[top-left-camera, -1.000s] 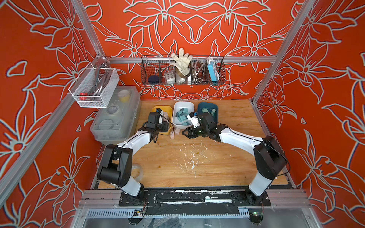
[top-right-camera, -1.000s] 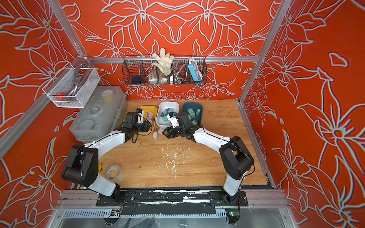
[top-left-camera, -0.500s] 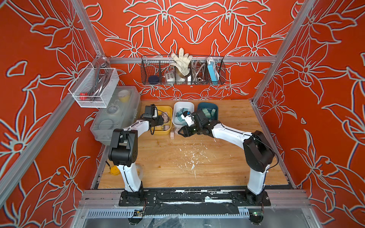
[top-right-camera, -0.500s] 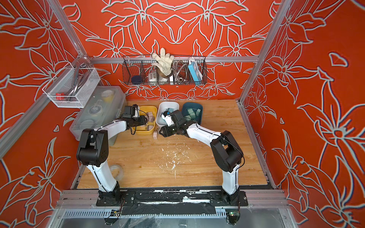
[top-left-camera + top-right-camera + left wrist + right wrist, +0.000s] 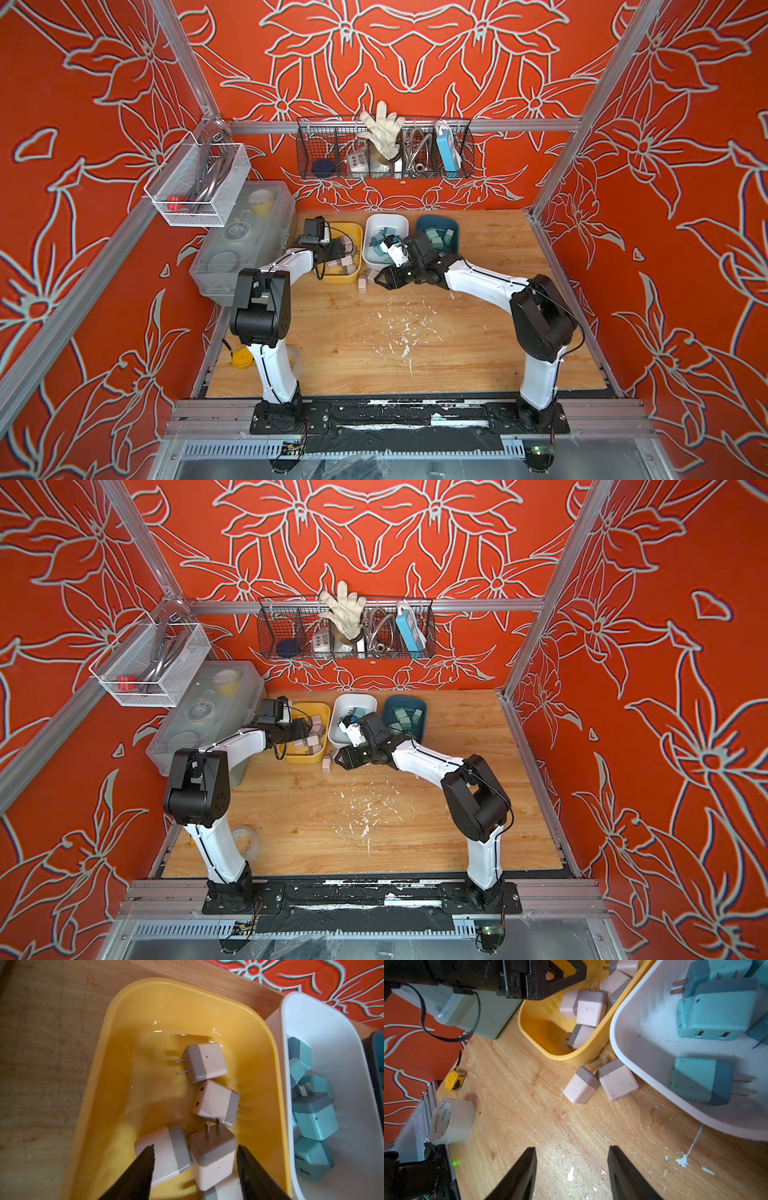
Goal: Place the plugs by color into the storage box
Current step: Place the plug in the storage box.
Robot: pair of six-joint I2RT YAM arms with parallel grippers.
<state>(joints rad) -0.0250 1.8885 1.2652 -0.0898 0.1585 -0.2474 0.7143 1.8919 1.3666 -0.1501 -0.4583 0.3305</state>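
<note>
Plugs [image 5: 344, 261] lie sorted by colour: pink ones [image 5: 204, 1062] in yellow bin [image 5: 145, 1022], blue ones [image 5: 315, 1118] in white bin [image 5: 332, 1028], green ones [image 5: 434, 239] in dark blue bin [image 5: 436, 218]; two pink strays [image 5: 581, 1085] on bench [image 5: 529, 1115], just beside yellow and white bins. Left tool [image 5: 195, 1147] open over yellow bin's plugs, gripping none. Right tool [image 5: 572, 1149] open, empty, above bench.

Left wrist view: dark blue bin [image 5: 374, 1053] cut by the frame edge, contents out of sight; white bin [image 5: 340, 1028] cropped too. One pink plug [image 5: 224, 1190] half under the left fingers [image 5: 255, 1172]. In a top view, right arm [image 5: 424, 759] covers the white bin's near corner; tape roll [image 5: 249, 842] mostly behind left arm [image 5: 216, 845]. Wire basket [image 5: 428, 638], upper centre, holds a white glove, a blue box and a coiled metal hose among others.
</note>
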